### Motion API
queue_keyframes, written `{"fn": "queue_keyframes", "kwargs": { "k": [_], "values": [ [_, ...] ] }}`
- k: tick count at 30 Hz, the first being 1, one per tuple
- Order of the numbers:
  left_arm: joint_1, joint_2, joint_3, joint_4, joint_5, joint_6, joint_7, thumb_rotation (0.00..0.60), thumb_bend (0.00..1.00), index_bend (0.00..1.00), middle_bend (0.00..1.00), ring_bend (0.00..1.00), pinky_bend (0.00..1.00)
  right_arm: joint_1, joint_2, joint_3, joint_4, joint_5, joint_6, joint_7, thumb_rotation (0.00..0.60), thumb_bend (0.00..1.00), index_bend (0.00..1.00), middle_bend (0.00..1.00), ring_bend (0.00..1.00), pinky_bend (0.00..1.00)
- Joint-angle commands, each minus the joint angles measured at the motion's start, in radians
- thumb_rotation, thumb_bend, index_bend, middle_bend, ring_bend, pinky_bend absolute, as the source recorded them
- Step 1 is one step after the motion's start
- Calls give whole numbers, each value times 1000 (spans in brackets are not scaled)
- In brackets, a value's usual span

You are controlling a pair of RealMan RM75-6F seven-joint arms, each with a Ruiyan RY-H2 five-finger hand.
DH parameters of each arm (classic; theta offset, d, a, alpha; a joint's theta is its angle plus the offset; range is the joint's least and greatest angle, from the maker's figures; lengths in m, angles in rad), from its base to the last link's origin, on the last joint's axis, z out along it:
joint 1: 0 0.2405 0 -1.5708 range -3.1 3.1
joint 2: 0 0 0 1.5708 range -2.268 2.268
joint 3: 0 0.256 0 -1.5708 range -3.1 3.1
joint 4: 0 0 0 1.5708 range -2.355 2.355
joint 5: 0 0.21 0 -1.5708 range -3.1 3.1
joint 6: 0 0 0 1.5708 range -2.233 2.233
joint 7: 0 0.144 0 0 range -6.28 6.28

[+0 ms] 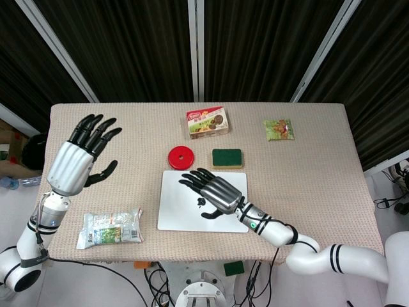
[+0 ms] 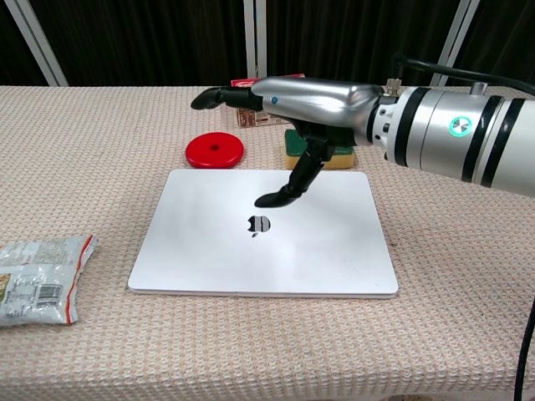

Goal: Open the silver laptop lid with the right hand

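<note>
The silver laptop (image 1: 182, 208) (image 2: 209, 251) lies flat with its lid closed at the table's front centre. My right hand (image 1: 211, 190) (image 2: 309, 104) hovers above the lid with its fingers stretched out toward the far left and its thumb hanging down over the logo. It holds nothing, and the chest view shows a gap between the thumb and the lid. My left hand (image 1: 80, 157) is raised at the left of the table, fingers spread, with nothing in it.
A red disc (image 1: 181, 157) (image 2: 215, 151) and a green sponge (image 1: 227, 157) lie just behind the laptop. A snack box (image 1: 207, 121) stands further back, a small packet (image 1: 279, 130) at the back right, and a plastic bag (image 1: 110, 228) (image 2: 38, 277) at the front left.
</note>
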Motion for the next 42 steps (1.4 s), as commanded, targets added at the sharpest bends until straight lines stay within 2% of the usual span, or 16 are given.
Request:
{"fn": "queue_keyframes", "kwargs": {
  "k": [1, 5, 9, 14, 18, 22, 31, 42],
  "values": [
    [-3, 1, 3, -2, -3, -1, 2, 600, 301, 162, 96, 32, 86, 6, 6, -1, -6, 12, 3, -7, 600, 176, 0, 0, 0, 0],
    [-1, 0, 21, -5, -18, -7, 4, 600, 301, 162, 96, 32, 86, 16, 5, -22, -8, 24, -10, -8, 600, 176, 0, 0, 0, 0],
    [20, 13, 61, -27, -47, -30, 14, 600, 301, 161, 96, 32, 86, 33, -8, -66, -10, 21, -53, -9, 600, 176, 0, 0, 0, 0],
    [78, -6, 139, -34, -33, -4, 37, 600, 301, 161, 96, 32, 86, 42, -50, -114, 19, 30, -79, -40, 600, 176, 0, 0, 0, 0],
    [128, -38, 201, -25, -12, 26, 55, 600, 301, 161, 96, 32, 86, 56, -88, -130, 56, 49, -103, -59, 600, 176, 0, 0, 0, 0],
    [166, -72, 240, 0, 23, 70, 50, 600, 301, 161, 105, 32, 86, 65, -121, -137, 87, 64, -103, -108, 600, 176, 0, 0, 0, 0],
    [204, -102, 265, 35, 80, 134, 39, 600, 301, 162, 106, 32, 86, 72, -155, -143, 113, 130, -91, -213, 600, 177, 0, 0, 0, 0],
    [214, -121, 269, 72, 88, 146, 9, 600, 301, 161, 106, 32, 86, 81, -184, -137, 134, 230, -87, -291, 600, 193, 0, 0, 0, 0]
  ]
}}
